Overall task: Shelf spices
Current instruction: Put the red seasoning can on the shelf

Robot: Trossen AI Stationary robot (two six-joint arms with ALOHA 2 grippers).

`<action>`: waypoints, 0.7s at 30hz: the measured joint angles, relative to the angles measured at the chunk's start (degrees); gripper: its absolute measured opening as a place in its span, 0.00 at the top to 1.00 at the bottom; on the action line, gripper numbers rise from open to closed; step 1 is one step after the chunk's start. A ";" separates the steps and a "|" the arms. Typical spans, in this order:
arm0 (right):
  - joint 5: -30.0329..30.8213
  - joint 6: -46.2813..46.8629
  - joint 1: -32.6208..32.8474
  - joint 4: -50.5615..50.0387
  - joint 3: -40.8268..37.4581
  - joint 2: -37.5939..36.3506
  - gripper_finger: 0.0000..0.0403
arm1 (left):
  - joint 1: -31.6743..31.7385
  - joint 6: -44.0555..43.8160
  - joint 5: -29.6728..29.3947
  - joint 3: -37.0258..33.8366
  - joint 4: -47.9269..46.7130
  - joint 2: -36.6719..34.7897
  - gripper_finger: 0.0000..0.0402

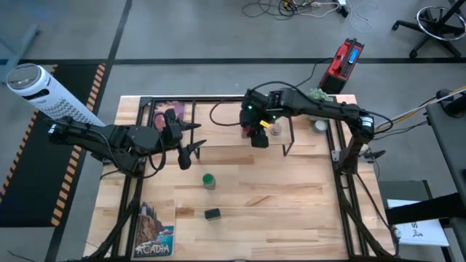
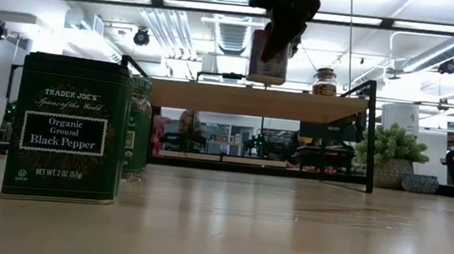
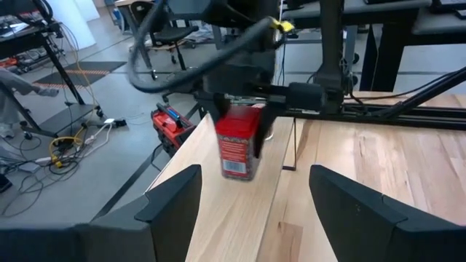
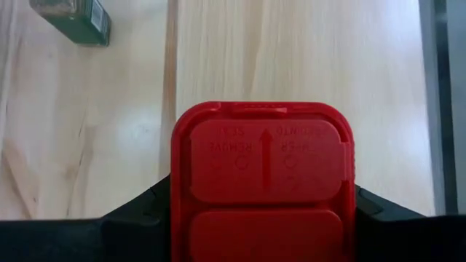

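My right gripper (image 1: 258, 137) is shut on the red square tin (image 2: 268, 57), just above the shelf's light board (image 2: 213, 98). A small round jar (image 1: 274, 131) stands on the board beside it (image 2: 325, 81). On the table in front of the shelf stand the green-capped jar (image 1: 209, 180) and a dark green square tin labelled black pepper (image 1: 211, 214), which is large in the low view (image 2: 66, 127). My left gripper (image 1: 191, 153) is open and waits to the left of the jars. It faces the red tin (image 3: 239, 145). My right gripper pinches the red tin near its lid end (image 4: 262, 167), one finger (image 4: 142, 215) on each of two opposite sides. The fingers come from above, pointing down. The tin hangs roughly upright below them, its bottom (image 2: 266, 79) lifted clear just above the shelf board.
A potted plant (image 1: 317, 94) and a small white dish (image 1: 320, 125) sit by the shelf's right end. A postcard (image 1: 154, 231) lies at the table's near left. Thin black shelf legs (image 2: 371, 142) stand at the corners. Bare board shows left of the tin (image 1: 218, 135).
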 joint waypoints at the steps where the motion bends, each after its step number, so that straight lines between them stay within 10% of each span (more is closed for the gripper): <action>1: 0.05 -0.39 -0.35 -0.04 0.59 0.24 0.51 | 0.00 0.00 0.00 0.00 -0.02 0.00 0.39; 21: 0.10 -0.27 -2.49 -4.21 1.97 1.43 0.41 | 0.00 -0.63 0.04 0.00 -1.39 -0.66 0.39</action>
